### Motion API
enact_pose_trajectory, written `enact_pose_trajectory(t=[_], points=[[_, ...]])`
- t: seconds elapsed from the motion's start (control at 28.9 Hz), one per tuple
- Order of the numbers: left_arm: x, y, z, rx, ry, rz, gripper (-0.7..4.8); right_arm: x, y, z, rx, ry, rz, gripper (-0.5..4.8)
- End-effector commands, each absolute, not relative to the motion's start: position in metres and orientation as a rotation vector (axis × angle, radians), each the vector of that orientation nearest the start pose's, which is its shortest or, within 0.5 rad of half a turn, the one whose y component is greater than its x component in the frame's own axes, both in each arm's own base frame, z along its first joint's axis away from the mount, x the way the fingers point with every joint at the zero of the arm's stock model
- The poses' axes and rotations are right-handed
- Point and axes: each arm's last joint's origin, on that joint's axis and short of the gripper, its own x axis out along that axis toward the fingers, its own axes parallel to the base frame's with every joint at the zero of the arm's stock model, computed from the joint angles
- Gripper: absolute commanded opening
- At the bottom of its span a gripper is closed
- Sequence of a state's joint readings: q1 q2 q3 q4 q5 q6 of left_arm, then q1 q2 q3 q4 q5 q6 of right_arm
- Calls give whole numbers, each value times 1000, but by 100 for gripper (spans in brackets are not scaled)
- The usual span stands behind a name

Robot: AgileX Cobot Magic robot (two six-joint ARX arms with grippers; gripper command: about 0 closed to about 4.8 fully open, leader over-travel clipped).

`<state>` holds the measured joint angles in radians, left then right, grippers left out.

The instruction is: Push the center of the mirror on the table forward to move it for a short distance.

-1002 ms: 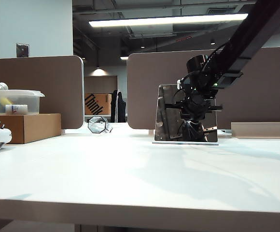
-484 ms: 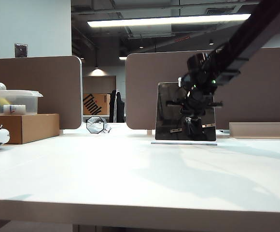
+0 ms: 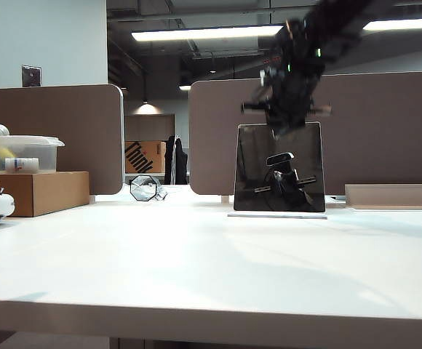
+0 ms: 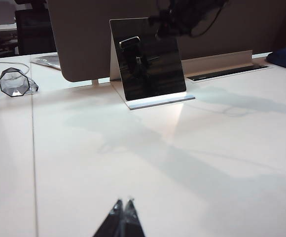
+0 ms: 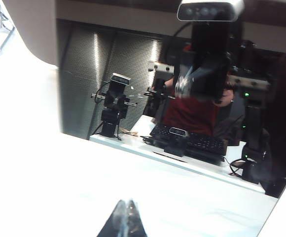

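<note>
Right wrist view shows the right gripper (image 5: 125, 217) with fingers pressed together, off the glass of the mirror (image 5: 182, 98). Exterior view puts it raised above the panel's top edge. The left gripper (image 4: 123, 222), tips also together, hovers low over the bench (image 4: 182, 163), well short of the mirror. The mirror stands far back by the divider; the push looks finished.

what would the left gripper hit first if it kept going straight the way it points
Probably nothing soon: the shut left gripper faces bare table; further on stands the mirror, though depth is unclear.
</note>
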<state>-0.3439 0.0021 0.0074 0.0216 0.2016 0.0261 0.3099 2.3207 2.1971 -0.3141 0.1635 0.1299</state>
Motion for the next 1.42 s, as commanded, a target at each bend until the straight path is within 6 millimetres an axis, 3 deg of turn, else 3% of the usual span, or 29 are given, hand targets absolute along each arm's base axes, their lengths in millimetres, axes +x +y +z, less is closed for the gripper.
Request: enact_pose_trajectory(t=[0.03, 0.14, 0.17, 0.24, 0.31, 0.35, 0.38, 0.41, 0.55, 0.62, 0.73, 0.83, 0.97, 1.11, 1.42], points=[[91, -33, 169, 25, -41, -494, -5, 490, 166, 325, 27, 410, 148, -6], [94, -24, 169, 26, -40, -399, -5, 453, 170, 378, 35, 362, 184, -6], [95, -21, 169, 27, -40, -363, -5, 432, 172, 404, 39, 329, 207, -6], [95, -17, 169, 28, -39, -325, -5, 402, 174, 437, 50, 280, 242, -6], [96, -13, 169, 29, -38, -280, -5, 355, 175, 477, 56, 227, 296, -6], [96, -11, 169, 29, -38, -259, -5, 322, 174, 501, 51, 190, 336, -6], [96, -10, 169, 29, -38, -248, -5, 307, 174, 510, 41, 173, 355, -6], [97, -8, 169, 30, -38, -230, -5, 274, 172, 529, 34, 136, 384, -6], [97, -4, 169, 30, -37, -187, -5, 189, 161, 559, 35, 85, 469, -6], [97, -4, 169, 30, -37, -181, -5, 146, 148, 563, 34, 69, 500, -6], [97, -4, 169, 30, -37, -181, -5, 103, 129, 555, 38, 67, 534, -6], [97, -4, 169, 30, -37, -181, -5, 69, 104, 524, 45, 81, 513, -6], [97, -4, 168, 30, -36, -181, -5, 52, 75, 483, 39, 85, 506, -5], [97, -4, 169, 30, -37, -181, -5, 39, 46, 461, 54, 75, 524, -5], [97, -4, 169, 30, -37, -181, -5, 15, -8, 440, 19, 102, 521, -5]])
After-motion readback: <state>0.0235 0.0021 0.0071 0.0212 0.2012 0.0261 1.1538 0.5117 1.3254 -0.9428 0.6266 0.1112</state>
